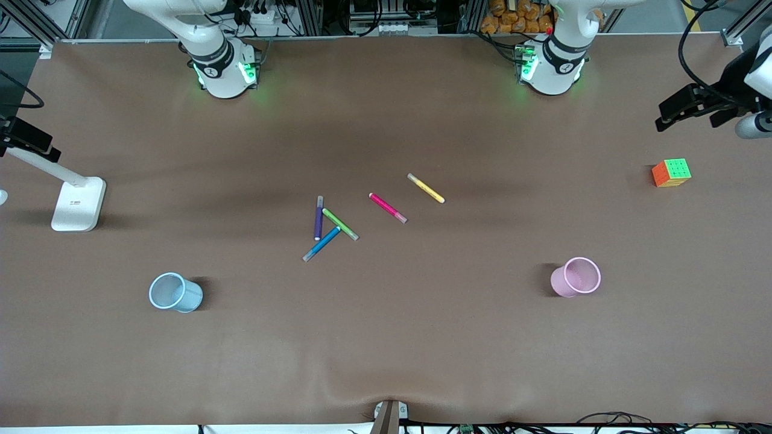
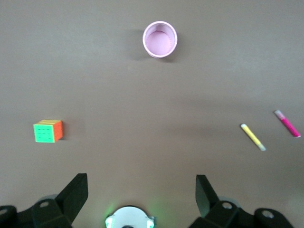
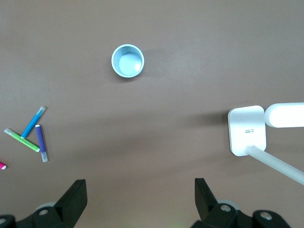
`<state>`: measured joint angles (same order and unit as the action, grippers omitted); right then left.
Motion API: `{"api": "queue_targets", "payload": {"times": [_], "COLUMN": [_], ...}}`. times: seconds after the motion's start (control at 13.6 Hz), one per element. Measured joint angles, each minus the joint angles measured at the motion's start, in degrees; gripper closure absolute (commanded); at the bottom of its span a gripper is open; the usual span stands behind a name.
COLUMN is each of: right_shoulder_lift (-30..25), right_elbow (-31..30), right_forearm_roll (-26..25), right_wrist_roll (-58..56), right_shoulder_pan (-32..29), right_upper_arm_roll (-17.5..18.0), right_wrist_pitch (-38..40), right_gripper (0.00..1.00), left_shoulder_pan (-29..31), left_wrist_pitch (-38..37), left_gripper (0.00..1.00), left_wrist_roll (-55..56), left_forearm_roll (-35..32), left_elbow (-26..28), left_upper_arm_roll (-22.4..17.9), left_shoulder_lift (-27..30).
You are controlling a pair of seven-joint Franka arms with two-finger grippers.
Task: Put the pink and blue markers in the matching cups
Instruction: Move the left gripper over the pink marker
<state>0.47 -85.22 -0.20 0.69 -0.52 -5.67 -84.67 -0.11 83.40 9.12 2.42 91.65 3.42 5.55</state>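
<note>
1. Hovering high over the surface (image 1: 386,337), the left gripper (image 2: 141,190) shows at the upper right of the front view and in its own wrist view, at the lower edge of the frame; its two dark fingers (image 2: 76,190) stand wide apart with nothing between them.
2. The right gripper (image 3: 140,194) hangs the same way at the lower edge of the right wrist view, fingers (image 3: 76,195) spread and holding nothing. The right arm waits while the left one moves; in the front view their bases show, along the top of the frame.
3. The pink marker (image 1: 388,208) lies flat near the centre of the front view, on a slant, with its pale cap end toward the front camera. It appears again at the right edge of the left wrist view.
4. The blue marker (image 1: 321,243) lies just below centre in the front view, slanted. Its upper end meets the green marker (image 1: 340,223) and sits close to the purple marker (image 1: 318,217), the three forming a loose cluster.
5. The yellow marker (image 1: 426,188) lies apart from the cluster, just up and right of the pink marker in the frame.
6. The pink cup (image 1: 576,277) stands upright in the lower right of the front view, well apart from the markers, toward the left arm's end.
7. The blue cup (image 1: 175,292) stands upright in the lower left, toward the right arm's end, also well apart from them.
8. A puzzle cube (image 1: 671,172) sits at the right of the frame, and a white lamp base (image 1: 78,204) at the left.
</note>
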Motion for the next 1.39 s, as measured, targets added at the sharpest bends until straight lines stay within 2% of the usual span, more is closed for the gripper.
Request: {"api": "queue_targets", "payload": {"times": [0.22, 0.44, 0.66, 0.95, 1.25, 1.39], "right_shoulder_lift": [0.0, 0.12, 0.17, 0.19, 0.2, 0.21], "right_elbow": [0.0, 0.0, 0.0, 0.01, 0.02, 0.02], "right_forearm_roll": [0.0, 0.0, 0.01, 0.02, 0.02, 0.02], "right_wrist_roll": [0.0, 0.0, 0.0, 0.0, 0.0, 0.0], "right_shoulder_pan": [-0.02, -0.05, -0.06, -0.07, -0.08, -0.08], "right_upper_arm_roll": [-0.02, -0.07, -0.06, -0.08, -0.09, -0.09], "right_wrist_pitch": [0.0, 0.01, 0.01, 0.01, 0.02, 0.02], "right_gripper": [0.0, 0.0, 0.0, 0.0, 0.0, 0.0], "left_shoulder_pan": [-0.54, -0.67, -0.88, -2.21, -11.0, -14.17], "left_wrist_pitch": [0.21, 1.75, 5.98, 14.54, 24.39, 28.26], "left_gripper": [0.0, 0.0, 0.0, 0.0, 0.0, 0.0], "left_wrist_roll": [1.81, 5.61, 14.81, 31.38, 45.68, 49.5], "left_forearm_roll": [0.88, 1.78, 2.49, 2.5, 1.13, 0.52], "left_elbow": [0.0, 0.05, 0.38, 0.65, 0.73, 0.7], "left_upper_arm_roll": [1.01, 4.43, 10.56, 19.72, 21.02, 21.03], "left_shoulder_lift": [-0.88, -2.9, -6.99, -15.38, -24.38, -28.41]}}
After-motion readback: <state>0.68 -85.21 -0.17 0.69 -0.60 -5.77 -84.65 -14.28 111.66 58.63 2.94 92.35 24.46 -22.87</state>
